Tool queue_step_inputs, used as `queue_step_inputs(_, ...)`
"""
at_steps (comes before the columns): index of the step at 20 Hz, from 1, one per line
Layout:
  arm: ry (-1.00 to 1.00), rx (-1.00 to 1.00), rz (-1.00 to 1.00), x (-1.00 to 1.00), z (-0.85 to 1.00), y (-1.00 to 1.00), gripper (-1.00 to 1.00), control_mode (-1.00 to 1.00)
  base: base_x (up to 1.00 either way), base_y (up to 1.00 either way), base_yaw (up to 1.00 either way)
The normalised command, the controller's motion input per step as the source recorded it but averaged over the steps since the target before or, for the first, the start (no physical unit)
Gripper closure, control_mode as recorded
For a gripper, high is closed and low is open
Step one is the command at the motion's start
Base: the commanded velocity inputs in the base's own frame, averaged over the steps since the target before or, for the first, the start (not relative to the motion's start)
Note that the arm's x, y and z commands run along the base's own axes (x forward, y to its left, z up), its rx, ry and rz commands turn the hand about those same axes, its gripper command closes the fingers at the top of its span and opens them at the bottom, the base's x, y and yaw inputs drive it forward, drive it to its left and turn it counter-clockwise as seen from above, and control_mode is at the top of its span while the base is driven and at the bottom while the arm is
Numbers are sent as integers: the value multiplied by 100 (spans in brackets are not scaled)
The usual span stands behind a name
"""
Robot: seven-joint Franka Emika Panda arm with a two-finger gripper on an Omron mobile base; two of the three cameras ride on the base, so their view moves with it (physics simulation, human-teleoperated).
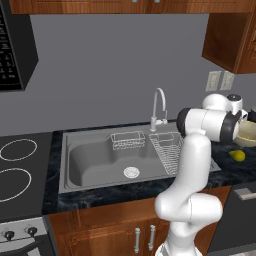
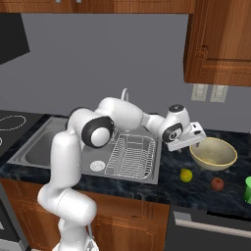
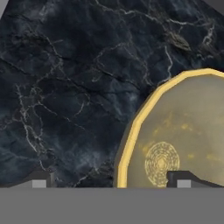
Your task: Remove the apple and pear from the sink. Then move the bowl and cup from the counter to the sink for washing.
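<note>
Wide open gripper [image 2: 200, 140] up over the near rim of the big round pale yellow bowl [image 2: 213, 153], holding nothing, likely lining up to grab that rim

Small yellow-green pear [image 2: 186, 175] and small dark red apple [image 2: 217, 184] out on the dark speckled stone worktop [image 2: 162, 184], near the bowl

Bright green cup [image 2: 248, 188] at the edge

Grey metal sink [image 1: 95, 157] ready for dishes, brown wooden cabinets [image 2: 218, 41] above

The wide-open gripper [image 3: 111, 178] looks down on the dark speckled counter [image 3: 65, 87], one fingertip [image 3: 39, 179] over stone, the other [image 3: 186, 178] inside the yellow rim of the bowl [image 3: 183, 131].
</note>
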Motion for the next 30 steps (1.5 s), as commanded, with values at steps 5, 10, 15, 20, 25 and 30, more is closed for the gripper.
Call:
queue_step_inputs(5,0,0,-4,18,-10,-8,-100,-100,0,0,0)
queue_step_inputs(10,0,0,-4,20,-8,-10,-100,-100,0,0,0)
queue_step_inputs(15,0,0,-3,21,-6,-11,-100,-100,0,0,0)
queue_step_inputs(20,0,0,-3,6,-7,-14,-100,-100,0,0,0)
queue_step_inputs(25,0,0,-5,0,-9,-4,100,-100,0,0,0)
queue_step_inputs(30,0,0,-6,-1,-7,-3,100,-100,0,0,0)
